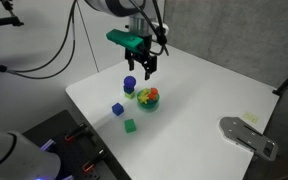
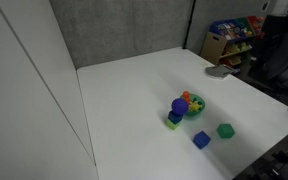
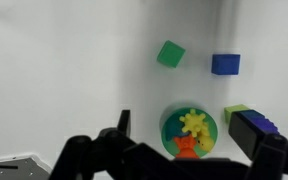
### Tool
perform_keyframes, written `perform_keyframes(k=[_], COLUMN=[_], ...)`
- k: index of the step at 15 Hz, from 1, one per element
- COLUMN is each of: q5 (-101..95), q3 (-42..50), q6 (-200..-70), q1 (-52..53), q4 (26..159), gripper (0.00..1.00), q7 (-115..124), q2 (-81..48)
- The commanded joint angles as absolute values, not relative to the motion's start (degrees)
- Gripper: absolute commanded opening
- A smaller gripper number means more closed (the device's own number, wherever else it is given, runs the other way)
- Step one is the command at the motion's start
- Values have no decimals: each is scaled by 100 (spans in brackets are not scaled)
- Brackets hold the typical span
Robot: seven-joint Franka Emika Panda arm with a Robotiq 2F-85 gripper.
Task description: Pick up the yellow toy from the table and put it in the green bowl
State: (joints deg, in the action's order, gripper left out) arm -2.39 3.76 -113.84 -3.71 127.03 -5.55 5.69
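Table (image 1: 204, 90): white, and bears every item listed. It lies beneath the pincer and is seen in both exterior views

Pincer (image 1: 145, 68): hangs over the table with its fingers pointing down. The jaws stand wide apart with nothing between them. In the wrist view one finger (image 3: 122, 122) shows clear of the bowl and touches nothing

Grey flat object (image 1: 249, 137): lies well apart from the pincer, near the table edge

Green bowl (image 3: 165, 130): sits directly below the pincer, apart from it. In the wrist view it falls within the gap between the fingers

Dark blue cube with a purple ball on top: stands on a yellow-green block (image 3: 236, 113) just beside the bowl, below the pincer and off to one side

Blue cube (image 3: 225, 64): lies on the table beyond the bowl, farther from the pincer than the bowl is

Green cube (image 3: 170, 54): lies near the blue cube and apart from it, also beyond the bowl

Orange toy (image 3: 187, 148): lies inside the bowl, just beside the yellow piece

Yellow toy (image 3: 194, 123): lies inside the green bowl near its middle. It is straight below the open pincer, between the lines of the fingers and not touched by them
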Motion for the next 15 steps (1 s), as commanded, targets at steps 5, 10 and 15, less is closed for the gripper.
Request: perform_keyframes(k=[5, 10, 15], q5=[-111, -177, -149], q3=[146, 122, 135], q6=[-10993, -10842, -10782], q1=[-222, -240, -237], q4=[13046, 13276, 13214], gripper=[100, 100, 100], q7=[247, 107, 86], q2=[2007, 2847, 2973])
